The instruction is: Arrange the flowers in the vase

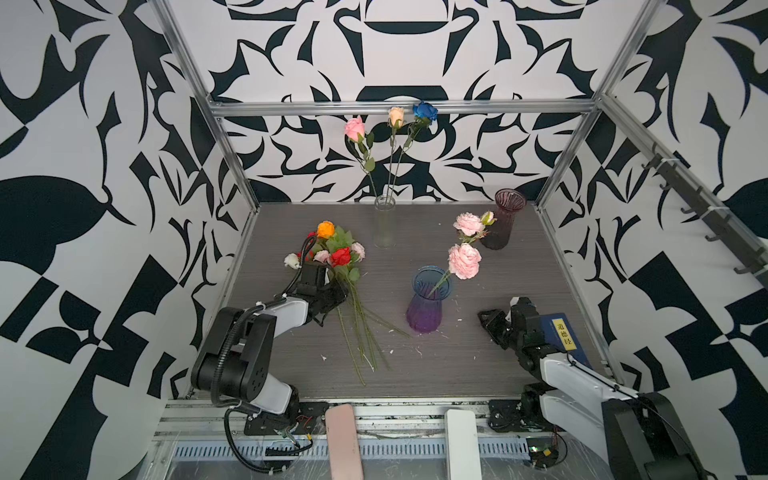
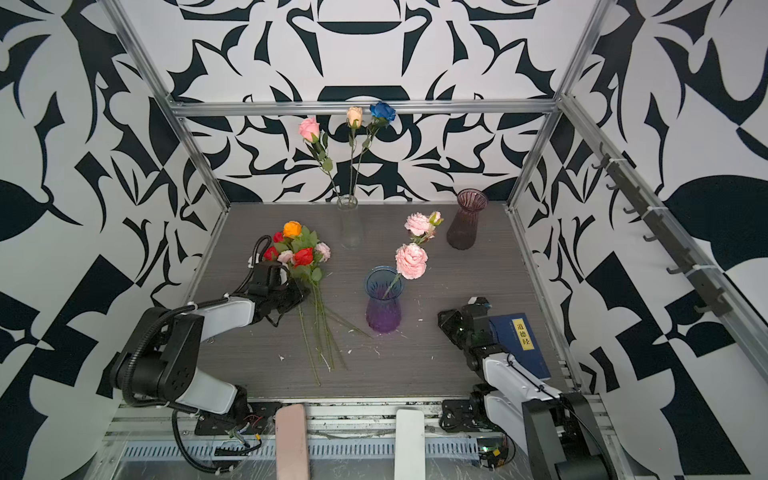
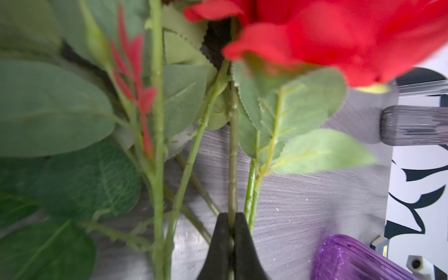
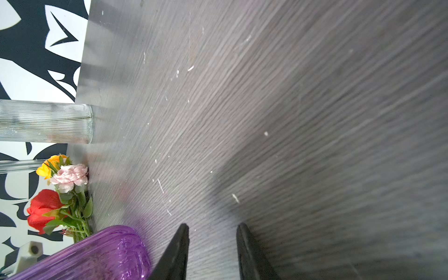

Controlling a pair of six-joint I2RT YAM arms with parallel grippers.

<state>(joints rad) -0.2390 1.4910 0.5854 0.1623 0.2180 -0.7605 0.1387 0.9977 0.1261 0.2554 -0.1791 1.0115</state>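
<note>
1. Left wrist view: the left gripper (image 3: 232, 219) has its black jaws pressed together on one green stem (image 3: 233, 155), over the grey wood-grain table (image 3: 303, 206).
2. That stem runs up into the bunch of flowers (image 1: 340, 253), which lies on the table. The heads are beyond the left jaws and the long stems trail back past them.
3. The right gripper (image 4: 213, 226) holds its jaws apart over bare table, well apart from the bunch.
4. Between the two grippers stands a purple vase (image 1: 428, 305) with a pink carnation (image 1: 464, 259) leaning out of it.
5. Farther from both pairs of jaws, a clear vase (image 1: 384, 226) holds three roses (image 1: 396, 116). A dark vase (image 1: 500, 222) stands far out beyond the right jaws.
6. White flecks (image 4: 234, 197) dot the table. Black-and-white patterned walls (image 1: 104, 166) and a metal frame (image 1: 291, 109) close it in.
7. A red rose (image 3: 339, 36) is a blur just past the left jaws, so I cannot tell which head the gripped stem carries.
8. In both top views the left jaws are hidden under the wrist and the leaves.
9. Each wrist view cuts off the purple vase near its jaws, and the right arm partly covers a blue book (image 1: 567, 336) beside it.
</note>
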